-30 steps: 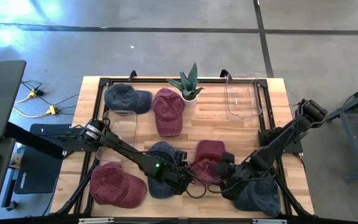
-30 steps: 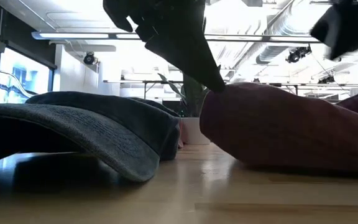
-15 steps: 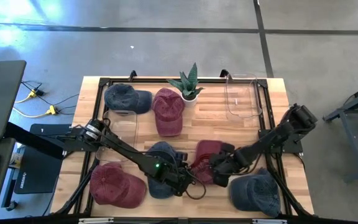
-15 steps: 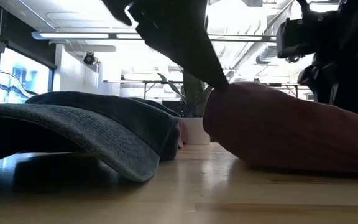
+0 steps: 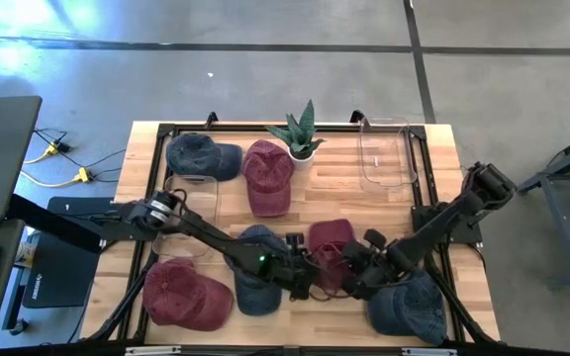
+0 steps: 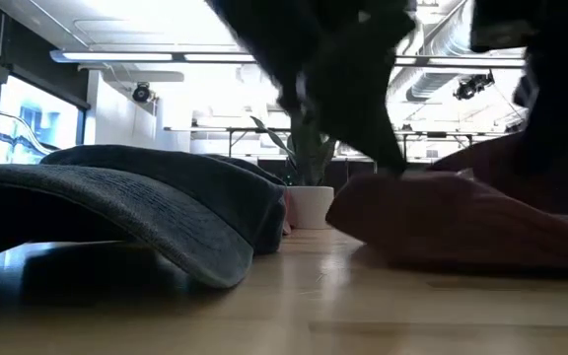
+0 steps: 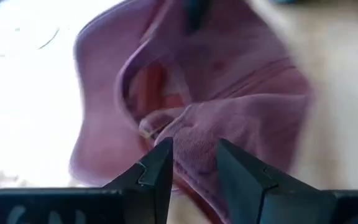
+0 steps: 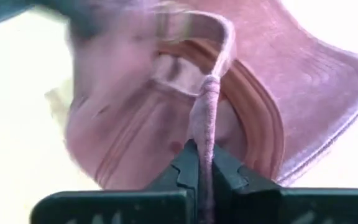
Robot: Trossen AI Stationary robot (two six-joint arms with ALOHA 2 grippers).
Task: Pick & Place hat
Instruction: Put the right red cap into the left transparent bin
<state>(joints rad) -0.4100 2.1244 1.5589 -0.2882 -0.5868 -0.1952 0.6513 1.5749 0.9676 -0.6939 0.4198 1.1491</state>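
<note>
A maroon hat (image 5: pixel 329 247) lies at the table's near middle, between my two grippers, and its inside shows in both wrist views. My left gripper (image 5: pixel 310 273) comes at it from the table's left and is part open at its cloth. My right gripper (image 5: pixel 356 272) comes from the right and is shut on its edge. In the low view the hat (image 6: pixel 461 222) rests on the tabletop, with dark arm parts above it. My left gripper has nothing held between its two parted fingers (image 7: pixel 160 165). The hat's open inside faces the wrist camera. My right gripper pinches the hat's rim edge (image 8: pixel 206 118) between its two fingers (image 8: pixel 188 165), and the edge stands up as a thin ridge. The hat's underside lies on the table (image 6: pixel 432 258).
A blue hat (image 5: pixel 253 282) and a maroon hat (image 5: pixel 186 294) lie near left, and a blue hat (image 5: pixel 409 307) near right. A blue hat (image 5: pixel 202 156), a maroon hat (image 5: pixel 267 174) and a potted plant (image 5: pixel 300 134) sit at the far side. Clear trays stand far right (image 5: pixel 384 153) and left (image 5: pixel 192 203).
My left gripper has gone toward the table's right edge, up to the maroon hat. My right gripper has gone a little toward the far side, still at the maroon hat's right side. The hat's crown now sits lower in the low view.
</note>
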